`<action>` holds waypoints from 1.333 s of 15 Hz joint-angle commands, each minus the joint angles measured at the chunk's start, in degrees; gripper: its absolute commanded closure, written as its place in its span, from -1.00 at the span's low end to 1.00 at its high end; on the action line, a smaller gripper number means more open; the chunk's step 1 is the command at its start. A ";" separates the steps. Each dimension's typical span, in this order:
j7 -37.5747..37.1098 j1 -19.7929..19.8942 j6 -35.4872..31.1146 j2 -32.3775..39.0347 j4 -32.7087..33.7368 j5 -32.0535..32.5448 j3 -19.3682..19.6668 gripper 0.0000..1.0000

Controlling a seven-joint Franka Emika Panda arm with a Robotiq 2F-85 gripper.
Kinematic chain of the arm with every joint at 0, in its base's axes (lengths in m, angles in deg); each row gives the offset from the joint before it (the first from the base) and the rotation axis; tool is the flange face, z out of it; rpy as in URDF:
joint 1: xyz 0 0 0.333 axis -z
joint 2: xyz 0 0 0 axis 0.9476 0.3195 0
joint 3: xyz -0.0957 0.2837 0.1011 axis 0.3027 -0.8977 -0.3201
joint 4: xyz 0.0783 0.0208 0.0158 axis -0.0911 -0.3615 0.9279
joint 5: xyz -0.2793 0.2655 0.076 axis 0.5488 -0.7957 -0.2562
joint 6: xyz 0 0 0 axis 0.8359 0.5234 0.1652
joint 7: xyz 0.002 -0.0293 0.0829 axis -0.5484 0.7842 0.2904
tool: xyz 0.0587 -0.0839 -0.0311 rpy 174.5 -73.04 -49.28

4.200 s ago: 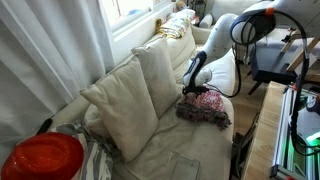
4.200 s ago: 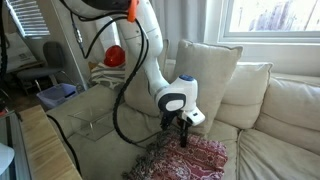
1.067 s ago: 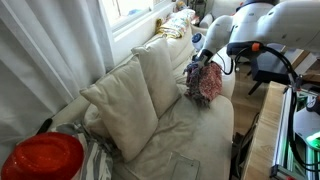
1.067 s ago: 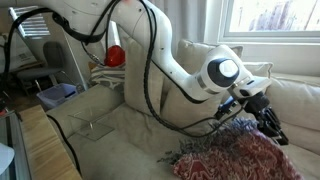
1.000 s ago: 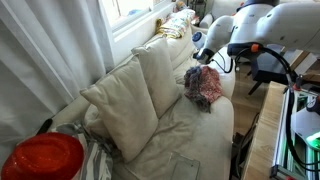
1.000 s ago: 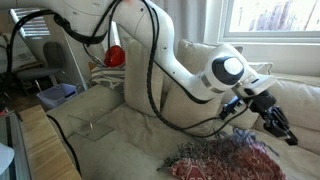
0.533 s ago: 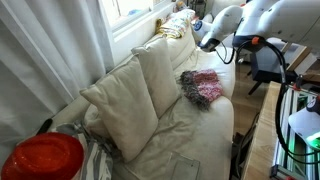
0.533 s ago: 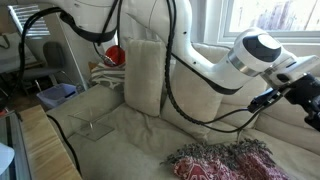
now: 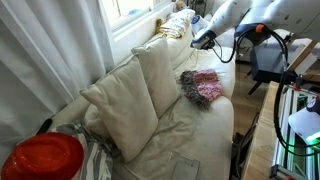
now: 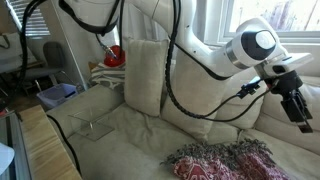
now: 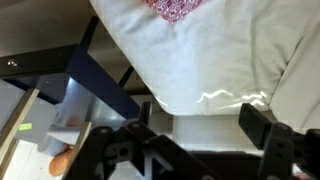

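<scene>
Now: gripper (image 10: 299, 108) hangs well above the sofa (image 9: 190, 140), jaws spread wide, nothing between them. Cloth (image 9: 201, 88) lies bunched on the seat, beside the pillows (image 9: 130, 95). Risk, I'd judge: a low arm sweep snags its loose folds and drags it off the seat.

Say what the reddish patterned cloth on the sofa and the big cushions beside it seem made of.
Patterned cloth: seemingly soft woven or knitted textile, matt; it lies crumpled in loose folds. Cushions: probably cream upholstery fabric, matt; plump, with soft creases.
</scene>
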 commanded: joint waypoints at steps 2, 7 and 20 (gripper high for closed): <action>13.14 4.04 0.68 -5.69 0.10 -4.19 -9.64 -1.00; 11.23 2.84 0.05 -5.25 0.03 -3.31 -8.04 -1.00; 36.50 7.62 18.86 -20.70 -3.02 -12.76 -24.56 -1.00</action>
